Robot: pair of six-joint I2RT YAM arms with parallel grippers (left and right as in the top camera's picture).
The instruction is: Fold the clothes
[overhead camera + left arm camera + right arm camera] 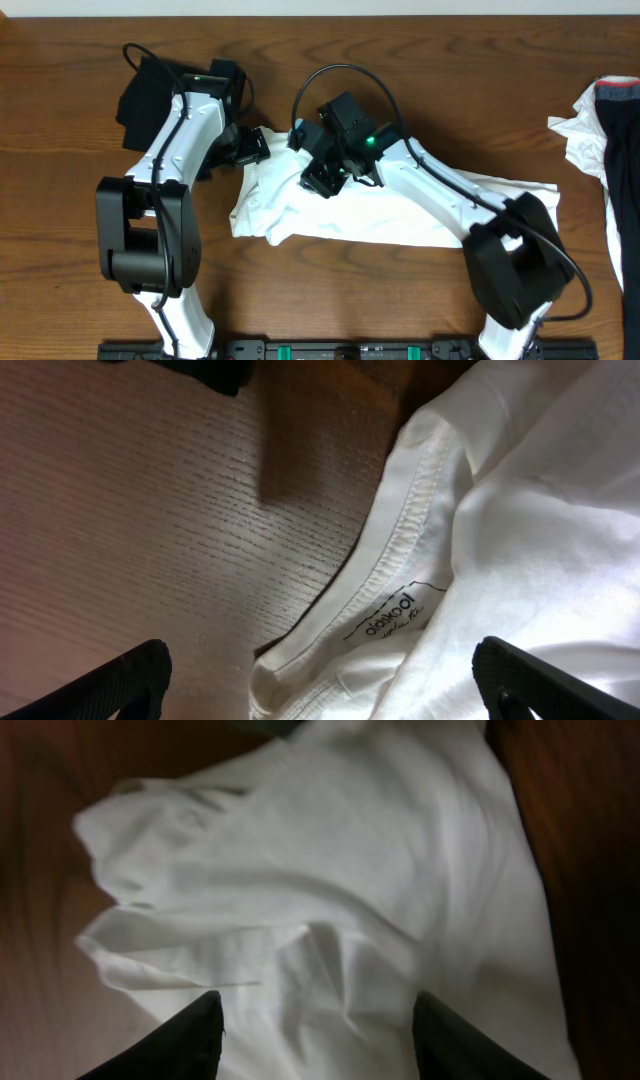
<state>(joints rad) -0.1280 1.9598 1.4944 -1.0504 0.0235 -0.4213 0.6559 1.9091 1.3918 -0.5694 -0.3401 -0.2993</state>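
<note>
Two grippers at a crumpled white T-shirt (pixel 400 215)
It lies centred on the wooden table (pixel 60 270); left gripper (pixel 252 147) spread wide beside the labelled collar (pixel 400 530), right gripper (pixel 318 183) parted above bunched cloth, pinching nothing.

White T-shirt (pixel 340 215) lies crumpled at centre (neck label showing); black garment (pixel 138 100) top-left, white-and-dark one (pixel 608 150) far right.

A dark brown, wood-grained worktop (pixel 60 300) is shown filling the overhead view. A pale strip (pixel 400 6) is seen along its edge at 12 o'clock, and a black rail (pixel 330 351) with green fittings is mounted at 6 o'clock.
</note>
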